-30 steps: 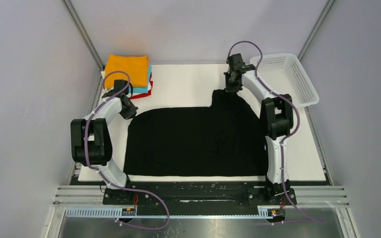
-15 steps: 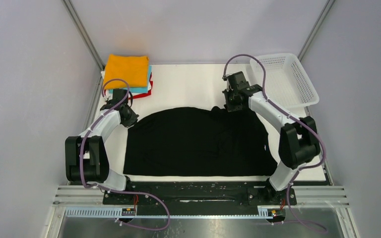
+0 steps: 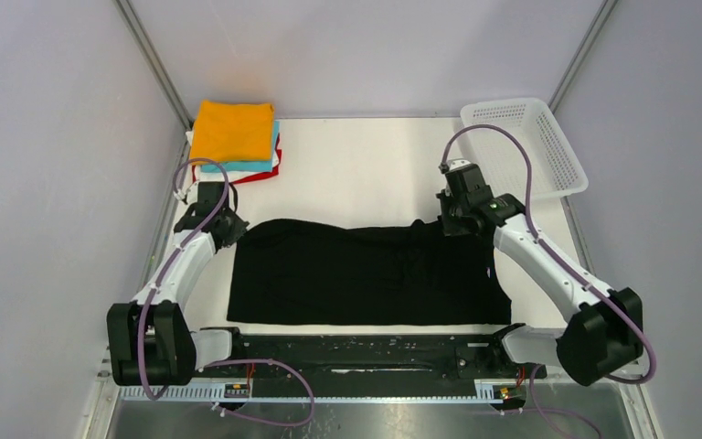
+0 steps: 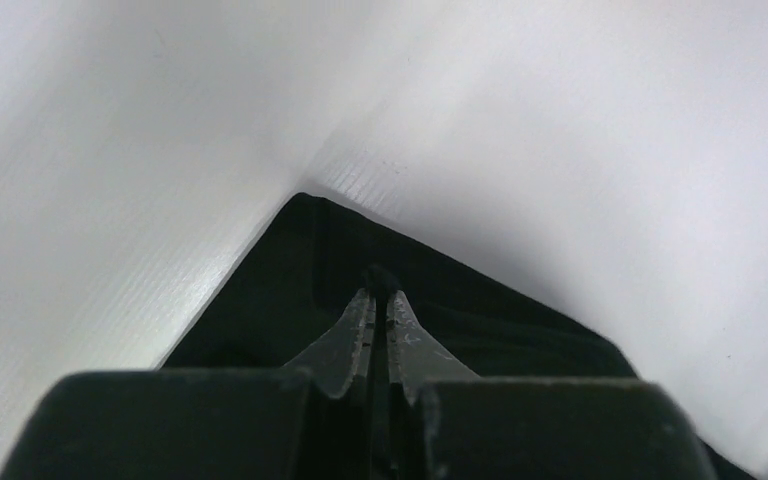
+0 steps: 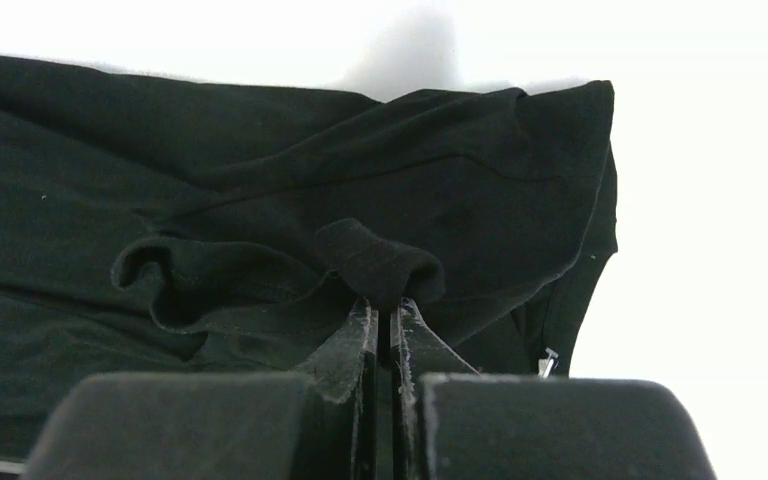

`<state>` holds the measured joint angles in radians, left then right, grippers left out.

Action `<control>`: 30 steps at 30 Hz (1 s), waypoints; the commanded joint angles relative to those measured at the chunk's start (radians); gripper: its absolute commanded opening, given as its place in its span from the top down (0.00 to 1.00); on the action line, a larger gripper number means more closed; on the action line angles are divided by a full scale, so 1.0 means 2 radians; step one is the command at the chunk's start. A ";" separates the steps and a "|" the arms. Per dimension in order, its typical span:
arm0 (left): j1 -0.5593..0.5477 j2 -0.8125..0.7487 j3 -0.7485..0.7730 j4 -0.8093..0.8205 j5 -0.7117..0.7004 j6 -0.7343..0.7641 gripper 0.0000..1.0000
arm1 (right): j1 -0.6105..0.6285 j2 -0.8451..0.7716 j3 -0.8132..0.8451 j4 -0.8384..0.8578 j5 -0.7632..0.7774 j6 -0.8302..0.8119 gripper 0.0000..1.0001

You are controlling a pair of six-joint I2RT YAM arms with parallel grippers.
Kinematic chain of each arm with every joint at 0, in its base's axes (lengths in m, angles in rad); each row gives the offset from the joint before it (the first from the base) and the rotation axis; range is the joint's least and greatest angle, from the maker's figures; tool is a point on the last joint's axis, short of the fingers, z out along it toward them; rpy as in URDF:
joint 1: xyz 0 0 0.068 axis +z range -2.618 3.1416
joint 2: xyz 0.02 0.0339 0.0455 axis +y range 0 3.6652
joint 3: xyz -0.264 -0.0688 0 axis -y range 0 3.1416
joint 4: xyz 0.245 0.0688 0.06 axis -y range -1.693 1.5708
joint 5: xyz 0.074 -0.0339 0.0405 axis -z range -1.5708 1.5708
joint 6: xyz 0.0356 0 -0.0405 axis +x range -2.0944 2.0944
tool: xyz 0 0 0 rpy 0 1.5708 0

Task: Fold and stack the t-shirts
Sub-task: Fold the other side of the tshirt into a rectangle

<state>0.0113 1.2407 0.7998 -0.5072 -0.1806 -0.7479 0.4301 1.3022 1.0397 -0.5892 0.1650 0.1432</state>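
Mid-fold, black t-shirt [image 3: 366, 274]. L gripper [image 3: 229, 229] + R gripper [image 3: 452, 222] both clamped on far edge. Next, est.: release.

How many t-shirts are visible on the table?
5. The black t-shirt lies at the near middle; orange, turquoise, white and red ones are stacked at the far left. Others may be hidden in the stack.
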 commanded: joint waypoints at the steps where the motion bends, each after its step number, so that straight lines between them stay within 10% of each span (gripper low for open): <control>1: 0.000 -0.043 -0.009 0.003 -0.037 -0.016 1.00 | 0.005 -0.041 -0.017 -0.017 -0.001 0.024 1.00; 17: 0.001 -0.057 -0.056 0.011 -0.069 -0.047 1.00 | 0.031 -0.098 -0.128 -0.076 -0.018 0.126 0.87; 19: 0.001 -0.060 -0.059 0.005 -0.079 -0.053 0.87 | 0.035 -0.117 -0.141 -0.116 -0.019 0.166 0.71; 23: 0.002 -0.083 -0.060 -0.042 -0.130 -0.076 0.68 | 0.049 -0.203 -0.183 -0.176 -0.045 0.220 0.03; 27: 0.004 -0.132 -0.040 -0.099 -0.170 -0.098 0.09 | 0.051 -0.283 -0.172 -0.143 -0.107 0.227 0.00; 30: 0.005 -0.175 -0.023 -0.111 -0.168 -0.093 0.01 | 0.051 -0.300 -0.166 -0.096 -0.099 0.221 0.01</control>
<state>0.0143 1.0004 0.6823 -0.6689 -0.4358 -0.9115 0.5240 0.7376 0.6685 -0.8745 0.0109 0.5480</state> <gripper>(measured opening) 0.972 0.993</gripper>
